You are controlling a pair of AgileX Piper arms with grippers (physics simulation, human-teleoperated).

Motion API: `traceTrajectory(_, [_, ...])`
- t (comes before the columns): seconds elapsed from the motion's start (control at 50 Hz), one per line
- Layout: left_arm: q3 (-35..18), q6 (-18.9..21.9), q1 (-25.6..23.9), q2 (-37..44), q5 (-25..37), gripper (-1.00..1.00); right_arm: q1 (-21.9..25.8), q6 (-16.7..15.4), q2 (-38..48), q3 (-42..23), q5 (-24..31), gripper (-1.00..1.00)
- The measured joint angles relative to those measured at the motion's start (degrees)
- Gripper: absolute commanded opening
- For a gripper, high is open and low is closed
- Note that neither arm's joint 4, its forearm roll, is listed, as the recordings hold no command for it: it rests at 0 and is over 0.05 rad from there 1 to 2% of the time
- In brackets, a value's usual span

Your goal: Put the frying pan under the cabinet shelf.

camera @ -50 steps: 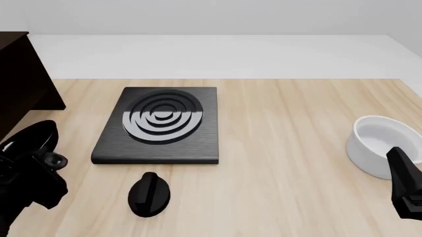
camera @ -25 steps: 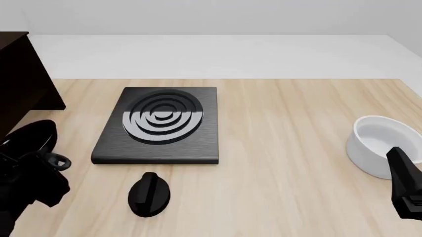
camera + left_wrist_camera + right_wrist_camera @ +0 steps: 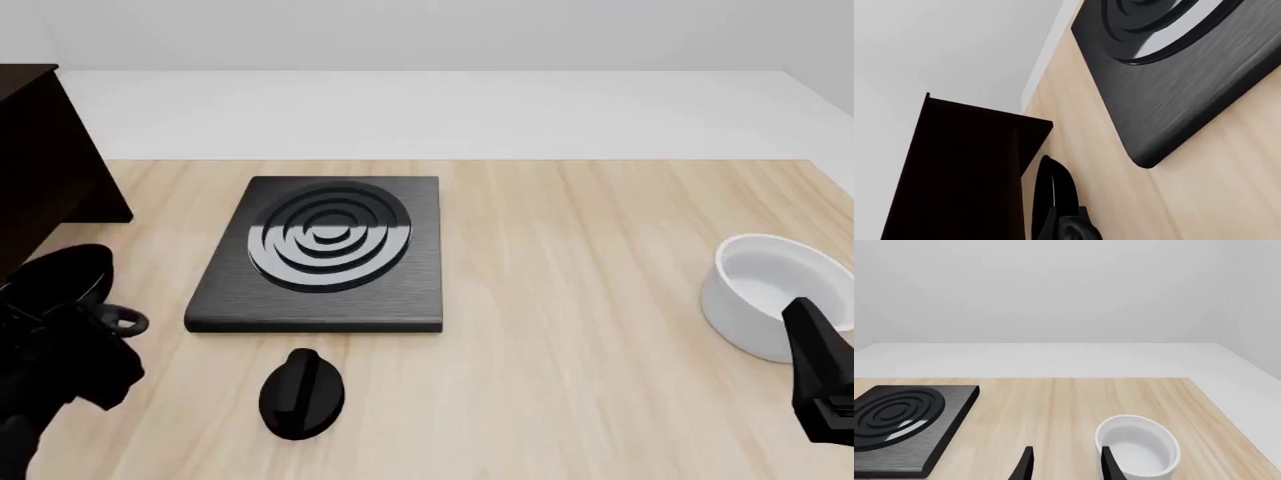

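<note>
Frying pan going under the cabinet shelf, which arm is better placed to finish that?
Left. The frying pan sits at the left claw, right beside the cabinet shelf. The right claw hangs across the table by the white bowl.

Bright, even, diffuse light fills every view; shadows are faint. The square black ringed hotplate shows a pale glossy reflection. Renders are sharp, without blur or edge distortion.

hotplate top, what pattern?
Concentric rings, black with a grey sheen, on the hotplate; clearest in the front view.
</note>
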Motion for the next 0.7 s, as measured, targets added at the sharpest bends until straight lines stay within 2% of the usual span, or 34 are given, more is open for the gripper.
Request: traceTrajectory(0.7, [-1.8,0.4,1.0,1.9,0.2,-1.0,0.0,0.0,0.0,0.0,0.0,1.0])
